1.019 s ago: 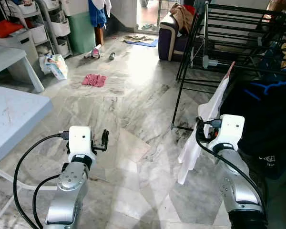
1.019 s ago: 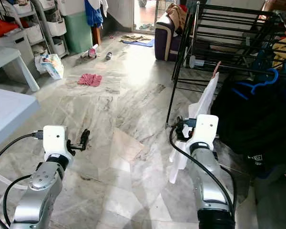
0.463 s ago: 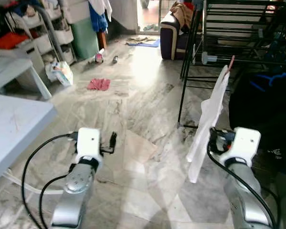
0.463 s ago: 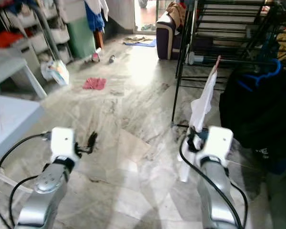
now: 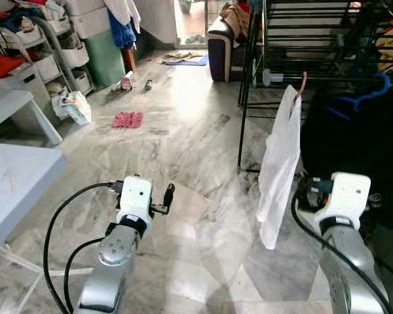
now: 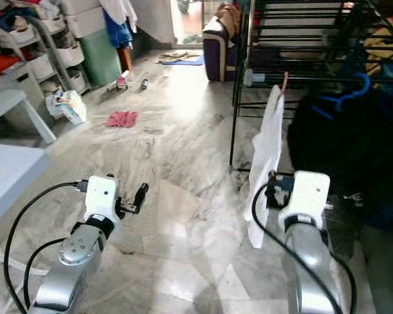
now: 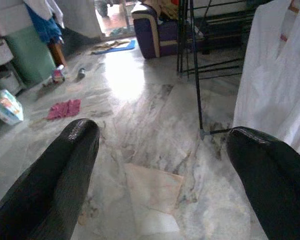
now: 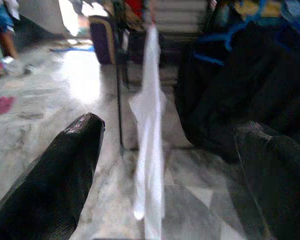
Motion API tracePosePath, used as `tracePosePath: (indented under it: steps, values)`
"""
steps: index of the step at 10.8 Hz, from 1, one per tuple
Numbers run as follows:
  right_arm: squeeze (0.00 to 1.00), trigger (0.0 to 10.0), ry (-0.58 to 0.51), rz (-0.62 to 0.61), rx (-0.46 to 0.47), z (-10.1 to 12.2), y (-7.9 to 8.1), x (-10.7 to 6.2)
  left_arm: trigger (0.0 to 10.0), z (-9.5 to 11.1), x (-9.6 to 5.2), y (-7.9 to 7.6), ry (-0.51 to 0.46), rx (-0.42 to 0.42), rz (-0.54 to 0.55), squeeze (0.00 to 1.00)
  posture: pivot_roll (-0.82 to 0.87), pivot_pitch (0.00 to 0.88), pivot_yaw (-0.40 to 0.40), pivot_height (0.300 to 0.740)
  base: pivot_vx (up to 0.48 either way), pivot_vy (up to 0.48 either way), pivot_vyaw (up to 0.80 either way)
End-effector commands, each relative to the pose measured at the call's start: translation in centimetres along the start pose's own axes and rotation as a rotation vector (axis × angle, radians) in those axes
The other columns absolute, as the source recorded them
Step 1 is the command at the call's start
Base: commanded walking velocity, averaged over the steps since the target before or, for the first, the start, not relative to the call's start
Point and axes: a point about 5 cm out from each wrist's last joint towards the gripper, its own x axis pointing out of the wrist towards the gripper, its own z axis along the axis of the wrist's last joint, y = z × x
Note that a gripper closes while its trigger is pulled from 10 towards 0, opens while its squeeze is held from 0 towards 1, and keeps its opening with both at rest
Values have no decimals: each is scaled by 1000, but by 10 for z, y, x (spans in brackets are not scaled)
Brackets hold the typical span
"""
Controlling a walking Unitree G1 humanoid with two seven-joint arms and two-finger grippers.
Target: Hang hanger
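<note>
A white shirt (image 5: 280,163) hangs on a pink hanger (image 5: 304,80) from a bar of the black drying rack (image 5: 249,98); it shows too in the right wrist view as the white shirt (image 8: 150,125). My right gripper (image 8: 165,175) is open and holds nothing. It is low, a short way from the shirt's hem, and its wrist (image 5: 344,196) blocks it in the eye views. My left gripper (image 5: 168,196) is also open and free over the marble floor, seen again in the left wrist view (image 7: 160,180).
A black garment (image 5: 360,144) with a blue hanger (image 5: 374,91) fills the rack's right side. A white table (image 5: 13,176) stands at left, shelves with bins (image 5: 46,59) behind it. A pink cloth (image 5: 128,119), a bag (image 5: 75,108) and a sofa (image 5: 226,39) lie farther off.
The whole view has shifted, so the camera moved. The shirt still hangs on the rack. Both arms have moved, and the right gripper now sits clear of the shirt.
</note>
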Motion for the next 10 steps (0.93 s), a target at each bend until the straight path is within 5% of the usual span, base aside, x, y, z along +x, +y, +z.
tracePosePath:
  steps: [1,2,4,6,7,9,10]
  values:
    - [0,10000,14,-13,16,-1,3,-3,10000,-2,-3,4,7,-14,1,0,-54,23,73,740,0,334,0]
    - [0,10000,6,-10,27,1,7,-7,10000,-2,-2,3,5,-39,-19,0,-69,18,69,740,251,300,0]
    - [0,10000,-32,29,-102,7,6,-10,10000,-1,8,-9,-6,-91,-48,0,-77,19,64,740,129,289,0]
    - [0,10000,3,25,-35,2,1,-8,10000,6,11,-15,-23,-112,-56,0,-42,19,68,740,0,0,0]
    - [0,10000,19,13,-63,-3,6,-6,10000,6,8,-11,-17,-109,-69,0,-25,22,75,740,0,0,0]
    - [0,10000,-6,59,31,1,25,-5,10000,7,10,-9,-4,-71,-102,0,-13,13,73,740,0,0,0]
    - [0,10000,-3,41,-49,0,24,-6,10000,12,9,-13,-57,-102,-124,0,-6,8,66,740,0,0,0]
